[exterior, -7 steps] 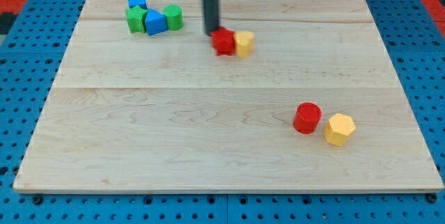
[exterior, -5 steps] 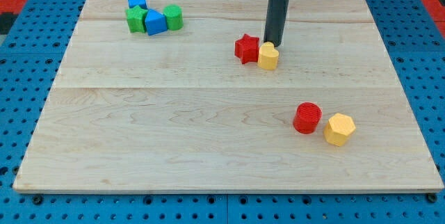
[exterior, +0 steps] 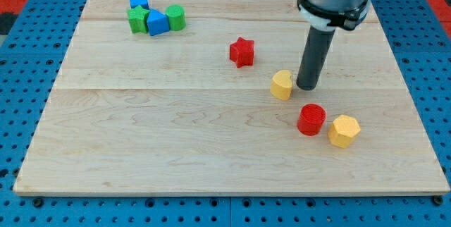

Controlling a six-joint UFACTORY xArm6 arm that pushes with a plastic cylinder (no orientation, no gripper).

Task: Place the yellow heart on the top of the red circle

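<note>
Here, a pale wooden table (exterior: 176, 149) sits on a blue pegboard base (exterior: 21, 114), seen from its near edge looking toward the far edge.

Nearest the viewer, at the right, a yellow hexagon block (exterior: 344, 130) rests on the table. Just beside it, on its left and slightly farther back, is the red circle (exterior: 311, 119), a short cylinder. The two look close enough to touch, though a thin gap cannot be ruled out.

A little farther back and to the left of the red circle lies the yellow heart (exterior: 282, 84). It is near the red circle but apart from it, up and to the left rather than directly beyond it.

My tip (exterior: 307, 87) is on the table just to the right of the yellow heart, between the heart and the table's right side. The dark rod rises from it to a grey collar. There are no fingers on this arm, so nothing is held.

Farther back, left of the heart and clear of it, is a red star block (exterior: 242, 51).

At the far left corner, four blocks huddle together: a green block (exterior: 137, 21), a blue block (exterior: 157, 23), a green cylinder (exterior: 176, 17) and a second blue block (exterior: 139, 1) behind them.
</note>
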